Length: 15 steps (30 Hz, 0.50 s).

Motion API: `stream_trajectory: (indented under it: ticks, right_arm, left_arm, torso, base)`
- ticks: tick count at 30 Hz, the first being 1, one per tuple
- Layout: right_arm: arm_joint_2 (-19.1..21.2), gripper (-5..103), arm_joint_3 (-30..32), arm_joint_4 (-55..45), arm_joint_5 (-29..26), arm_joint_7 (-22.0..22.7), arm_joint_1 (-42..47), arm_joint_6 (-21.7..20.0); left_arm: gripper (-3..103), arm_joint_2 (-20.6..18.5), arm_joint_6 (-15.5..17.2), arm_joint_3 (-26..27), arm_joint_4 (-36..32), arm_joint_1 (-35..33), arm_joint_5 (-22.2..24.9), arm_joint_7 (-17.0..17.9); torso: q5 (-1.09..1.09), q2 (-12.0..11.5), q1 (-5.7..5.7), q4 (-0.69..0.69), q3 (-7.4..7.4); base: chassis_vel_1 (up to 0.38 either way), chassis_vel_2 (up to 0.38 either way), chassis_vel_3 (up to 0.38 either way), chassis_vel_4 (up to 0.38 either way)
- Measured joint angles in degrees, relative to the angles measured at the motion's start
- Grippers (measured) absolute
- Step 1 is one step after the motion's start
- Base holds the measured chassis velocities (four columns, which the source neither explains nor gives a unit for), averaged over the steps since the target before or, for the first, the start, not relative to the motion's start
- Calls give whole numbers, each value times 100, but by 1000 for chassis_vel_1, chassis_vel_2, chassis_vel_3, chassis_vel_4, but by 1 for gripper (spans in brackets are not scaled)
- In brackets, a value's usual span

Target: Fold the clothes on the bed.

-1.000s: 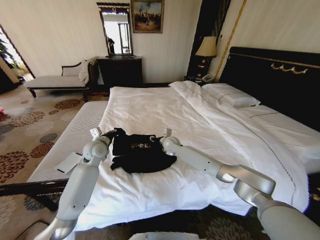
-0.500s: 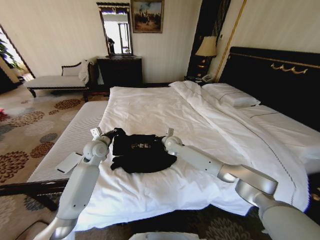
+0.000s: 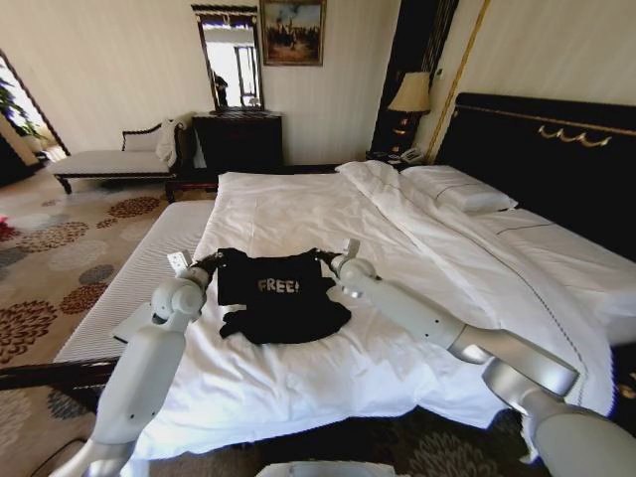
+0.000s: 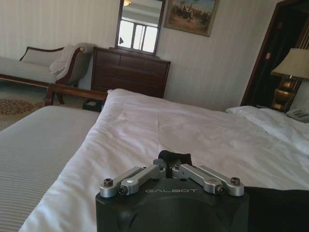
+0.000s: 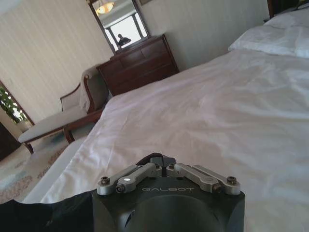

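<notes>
One black T-shirt held up at both top corners on the near part of the bed.

Its top edge is stretched flat between two grippers, white "FREE!" lettering facing up, while the lower part lies bunched on the white sheet. The left gripper is pinched closed on the shirt's left corner; the right gripper is pinched closed on the right corner. Bare white sheet spreads beyond the shirt toward the foot rail and toward the folded duvet and two pillows near the headboard. A striped bench runs just beside the bed's left edge.
</notes>
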State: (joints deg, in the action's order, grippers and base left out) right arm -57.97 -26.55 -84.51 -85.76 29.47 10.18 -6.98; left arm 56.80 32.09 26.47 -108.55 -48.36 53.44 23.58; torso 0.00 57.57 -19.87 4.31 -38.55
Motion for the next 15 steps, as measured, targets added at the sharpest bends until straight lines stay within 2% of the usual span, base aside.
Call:
stream_trajectory:
  ticks: [3, 4, 5, 8, 10, 12, 14, 15]
  right_arm:
    - [222, 0, 306, -317, 10, -318, -13, 273]
    - [222, 0, 306, -317, 10, -318, -13, 273]
    - [266, 0, 380, -412, 17, -438, -14, 367]
    - [427, 0, 667, -797, 22, -922, -31, 813]
    - [453, 0, 721, -870, -3, -988, -31, 880]
    - [577, 0, 958, -1167, -166, -1245, 8, 1114]
    - [703, 0, 1142, -1423, -292, -1443, 92, 1275]
    - [703, 0, 1142, -1423, -292, -1443, 92, 1275]
  left_arm:
    - [1, -549, -145, 283, -285, -104, 370, -71]
    - [1, -549, -145, 283, -285, -104, 370, -71]
    - [1, -708, -183, 371, -353, -126, 470, -95]
    - [1, -1344, -533, 745, -606, -201, 826, -323]
    - [1, -1429, -621, 802, -645, -210, 858, -375]
    - [1, -1662, -866, 993, -813, -239, 1138, -495]
    - [1, -1752, -997, 1110, -956, -250, 1422, -532]
    - [1, -1752, -997, 1110, -956, -250, 1422, -532]
  torso:
    - [0, 0, 0, 2, 0]
    - [0, 0, 0, 2, 0]
    - [0, 0, 0, 2, 0]
    - [0, 0, 0, -2, 0]
    - [0, 0, 0, -2, 0]
    - [0, 1, 0, -2, 1]
    - [0, 1, 1, 0, 0]
    - [0, 1, 1, 0, 0]
  base:
    - [0, 0, 0, 0]
    - [0, 0, 0, 0]
    - [0, 0, 0, 0]
    - [0, 0, 0, 0]
    - [0, 0, 0, 0]
    - [0, 0, 0, 0]
    - [0, 0, 0, 0]
    - [0, 0, 0, 0]
